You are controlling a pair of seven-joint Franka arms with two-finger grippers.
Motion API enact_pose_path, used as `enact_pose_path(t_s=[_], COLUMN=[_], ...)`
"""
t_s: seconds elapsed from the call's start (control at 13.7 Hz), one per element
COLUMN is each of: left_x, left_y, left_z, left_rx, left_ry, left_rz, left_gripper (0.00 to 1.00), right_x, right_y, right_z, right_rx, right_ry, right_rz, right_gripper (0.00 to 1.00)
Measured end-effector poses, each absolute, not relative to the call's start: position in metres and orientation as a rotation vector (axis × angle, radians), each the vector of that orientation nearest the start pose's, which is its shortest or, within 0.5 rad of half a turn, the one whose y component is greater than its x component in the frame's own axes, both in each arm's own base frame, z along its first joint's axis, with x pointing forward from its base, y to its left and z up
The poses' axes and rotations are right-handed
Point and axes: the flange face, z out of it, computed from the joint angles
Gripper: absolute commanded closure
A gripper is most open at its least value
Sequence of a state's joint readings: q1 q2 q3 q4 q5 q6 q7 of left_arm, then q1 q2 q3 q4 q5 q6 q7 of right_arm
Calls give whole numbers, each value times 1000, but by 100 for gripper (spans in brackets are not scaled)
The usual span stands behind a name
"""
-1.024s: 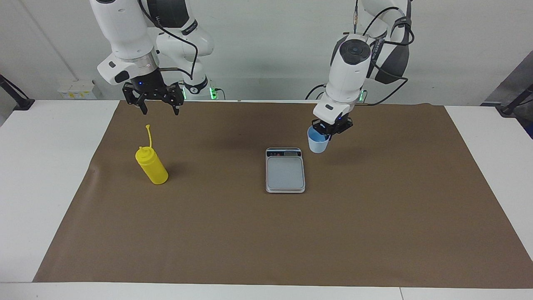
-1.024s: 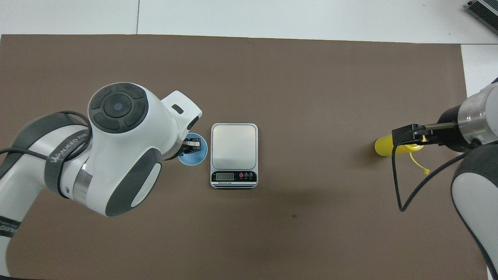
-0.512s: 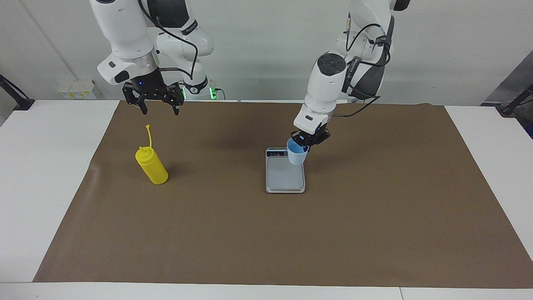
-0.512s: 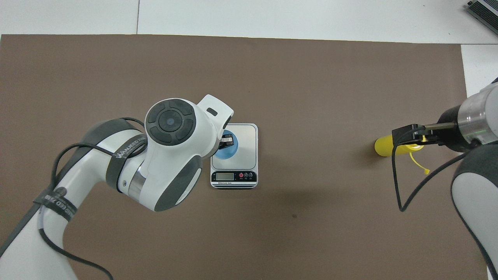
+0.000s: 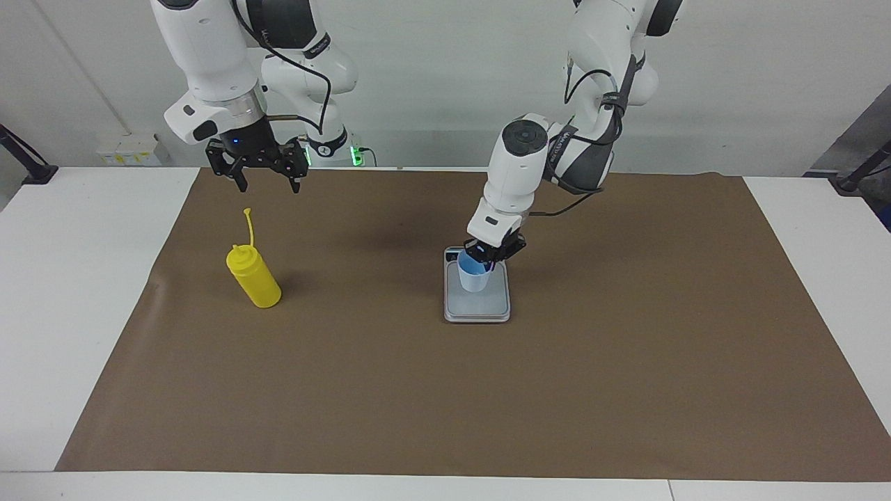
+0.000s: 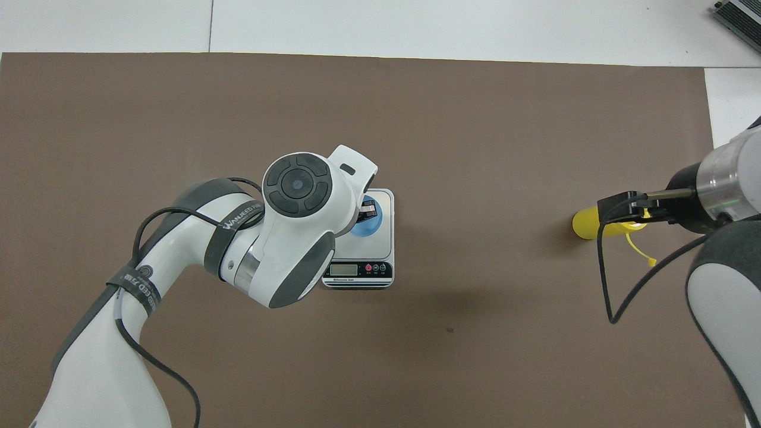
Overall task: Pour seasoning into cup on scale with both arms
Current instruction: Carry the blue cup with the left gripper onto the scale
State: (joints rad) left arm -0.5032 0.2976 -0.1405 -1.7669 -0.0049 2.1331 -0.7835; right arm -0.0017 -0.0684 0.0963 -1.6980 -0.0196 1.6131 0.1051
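Light blue plastic: the cup [image 5: 474, 277], carried in the last second from above the brown mat [image 5: 626, 362] beside the scale to a place on or just above the weighing plate of the scale [image 5: 477, 306]. Whether its base is touching the plate cannot be told. The placing step is judged nearly done; release is not yet seen.

Left gripper [image 5: 491, 255]: clamped on the cup's rim, one finger inside and one outside, fully closed down on the thin wall. In the overhead view the cup [image 6: 365, 222] is largely covered by the left arm's wrist, and the scale's display strip is seen at the end nearer to the robots.

Right gripper [image 5: 265, 169]: held wide open, nothing gripped, unmoved over the mat and waiting, above the table on the robots' side of the seasoning.

Seasoning [image 5: 254, 276]: yellow squeeze bottle, upright on the mat toward the right arm's end of the table, well apart from the scale, untouched. Cap strap is seen standing up from the nozzle. Pouring is judged not yet begun.
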Motion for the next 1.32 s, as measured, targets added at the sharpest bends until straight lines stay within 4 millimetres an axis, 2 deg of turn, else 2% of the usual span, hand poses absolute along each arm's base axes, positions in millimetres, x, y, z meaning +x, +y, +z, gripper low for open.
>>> enact_pose_path(t_s=[1.17,1.24,1.32], left_x=[527,527,527], left_y=[-378,-378,-378], left_z=[384,384,383], left_rx=[-3202,-3202,-3202], left_ry=[-216,-212,-209], left_rz=[-55,-54,-54], left_gripper=[100,90,85], right_x=[533,533,533], right_y=[50,50,50], right_z=[605,605,605], right_rx=[-3169,-3169,-3169], right_ry=[15,16,16], right_rz=[24,24,24], right_gripper=[0,0,0])
